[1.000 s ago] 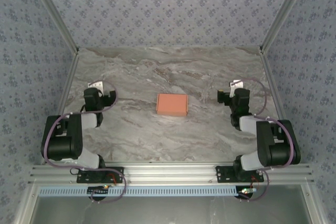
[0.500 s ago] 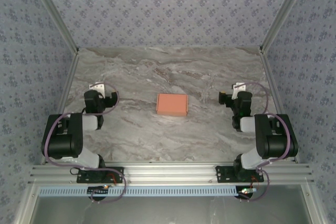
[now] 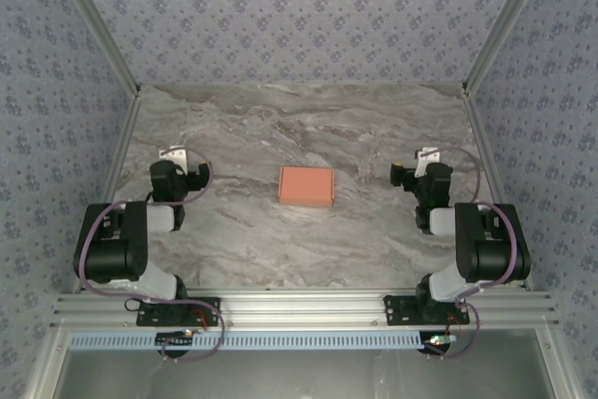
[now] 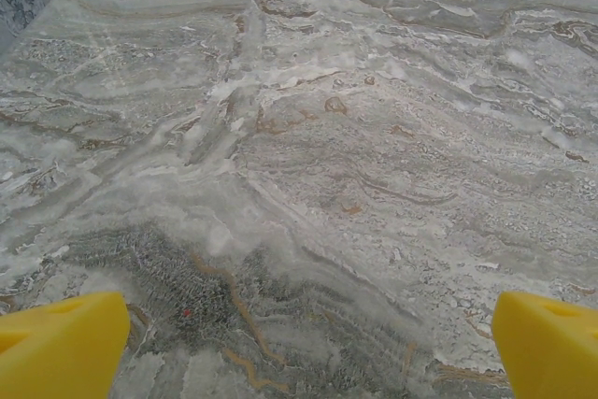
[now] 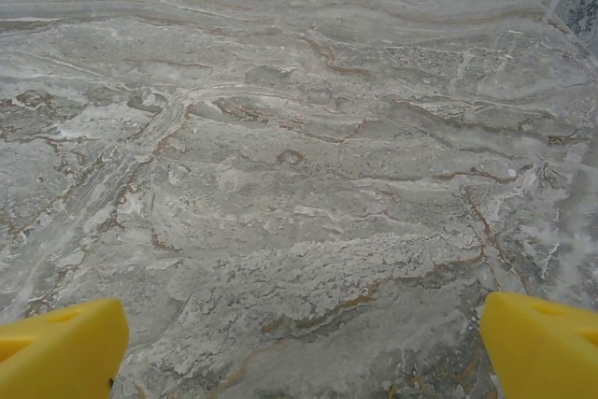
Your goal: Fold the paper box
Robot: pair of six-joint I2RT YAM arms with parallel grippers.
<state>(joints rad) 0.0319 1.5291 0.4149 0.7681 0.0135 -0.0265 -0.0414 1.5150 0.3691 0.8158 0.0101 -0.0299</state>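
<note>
The paper box (image 3: 306, 186) is a small flat salmon-orange rectangle lying closed on the marble table (image 3: 308, 119), midway between the two arms. My left gripper (image 3: 177, 160) sits well to its left, and my right gripper (image 3: 417, 163) well to its right. Neither one touches the box. In the left wrist view the left gripper (image 4: 308, 348) is open, its yellow fingertips (image 4: 61, 348) wide apart over bare marble. In the right wrist view the right gripper (image 5: 304, 348) is open too, with yellow fingertips (image 5: 61, 348) at the frame's lower corners and nothing between them.
Patterned walls (image 3: 299, 16) close in the table at the back and both sides. Metal frame posts (image 3: 93, 25) run along the side edges. An aluminium rail (image 3: 299, 310) carries both arm bases at the near edge.
The right arm has barely moved. The left arm and the box have stayed put.
</note>
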